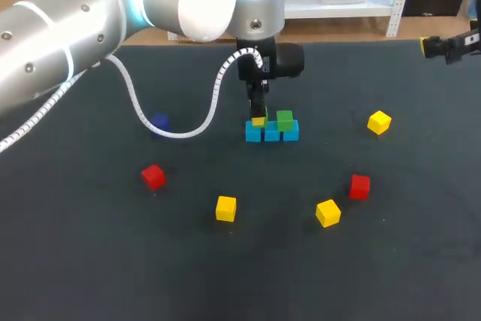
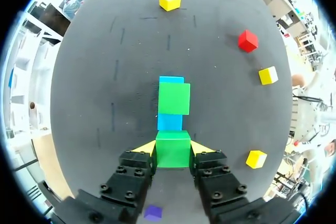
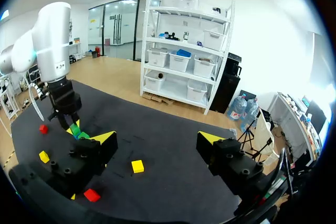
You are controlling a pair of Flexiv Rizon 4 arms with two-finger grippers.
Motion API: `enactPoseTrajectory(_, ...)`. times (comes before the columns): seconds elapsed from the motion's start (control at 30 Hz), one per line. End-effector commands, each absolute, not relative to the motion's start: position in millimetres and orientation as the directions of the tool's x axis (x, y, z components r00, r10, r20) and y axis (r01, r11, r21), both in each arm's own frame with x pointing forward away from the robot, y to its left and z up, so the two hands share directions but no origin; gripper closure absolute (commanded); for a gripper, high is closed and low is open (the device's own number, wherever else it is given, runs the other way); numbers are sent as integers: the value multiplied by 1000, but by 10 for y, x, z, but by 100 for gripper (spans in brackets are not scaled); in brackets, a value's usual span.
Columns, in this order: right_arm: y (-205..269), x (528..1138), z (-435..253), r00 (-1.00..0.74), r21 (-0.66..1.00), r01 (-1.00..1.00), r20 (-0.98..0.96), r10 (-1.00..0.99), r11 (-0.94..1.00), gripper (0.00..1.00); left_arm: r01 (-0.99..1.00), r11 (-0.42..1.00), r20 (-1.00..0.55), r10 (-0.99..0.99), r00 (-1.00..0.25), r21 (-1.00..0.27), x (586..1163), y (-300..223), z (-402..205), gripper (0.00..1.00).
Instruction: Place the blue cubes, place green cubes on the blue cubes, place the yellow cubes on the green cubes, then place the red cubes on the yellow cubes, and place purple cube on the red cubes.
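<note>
In the head view the left gripper [image 1: 258,117] hung over the nine-o'clock end of the row of blue cubes [image 1: 271,133], near the middle of the dark table [image 1: 90,261]. Its fingers were closed to a cube's width, and the left wrist view showed both yellow tips pressed against opposite sides of the held green cube [image 2: 172,156]. Whether that cube already sat on the blue one beneath could not be told. A second green cube [image 1: 284,119] sat on top of the row toward its three-o'clock end, just beside the held one. Taking the row as the dial's centre, the purple cube [image 1: 159,122] lay at nine o'clock. The red cubes lay at eight o'clock [image 1: 153,177] and four o'clock [image 1: 359,186]. The yellow cubes lay at seven o'clock [image 1: 225,208], five o'clock [image 1: 328,213] and three o'clock [image 1: 379,122], all apart from one another. The right gripper [image 3: 157,141] was out at two o'clock by the table's far edge, its fingers spread wide with nothing between them.
</note>
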State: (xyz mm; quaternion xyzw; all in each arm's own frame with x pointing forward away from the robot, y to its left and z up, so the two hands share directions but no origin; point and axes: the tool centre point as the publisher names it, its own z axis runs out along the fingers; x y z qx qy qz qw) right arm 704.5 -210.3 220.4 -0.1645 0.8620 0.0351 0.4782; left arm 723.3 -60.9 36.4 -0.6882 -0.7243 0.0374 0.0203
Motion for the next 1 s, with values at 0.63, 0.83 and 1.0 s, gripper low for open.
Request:
enactPoseTrajectory(0.63, -2112, 7059, 2162, -454, -93, -322, -858, -240, 942, 0, 994, 50, -13, 999, -51, -92, 7242, -606, 273, 100)
enactPoseTrajectory(0.83, -2112, 7059, 2162, -454, -93, -322, -858, -240, 942, 0, 994, 44, -14, 999, -45, -96, 7252, -615, 257, 100)
enactPoseTrajectory(1.0, -2112, 7059, 2162, -454, -93, -322, -858, -240, 942, 0, 995, 41, -13, 999, -43, -94, 7270, -617, 256, 100)
